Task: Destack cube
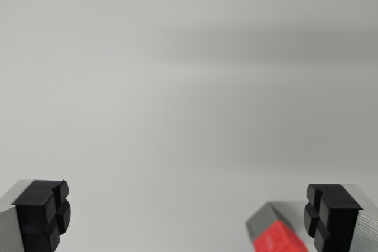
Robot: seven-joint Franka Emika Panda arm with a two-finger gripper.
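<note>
In the wrist view my gripper (186,213) is open, its two black pads wide apart at the bottom corners, one fingertip (44,213) at the left and the other (331,213) at the right. A red cube (280,241) with a grey face shows at the bottom edge, just inside the right pad and tilted in the picture. Only its upper corner is visible; the rest is cut off by the frame. Nothing sits between the pads at the centre. I cannot tell whether the cube rests on another one.
A plain light grey surface (189,87) fills the rest of the view, with a faint darker shadow band across the upper part.
</note>
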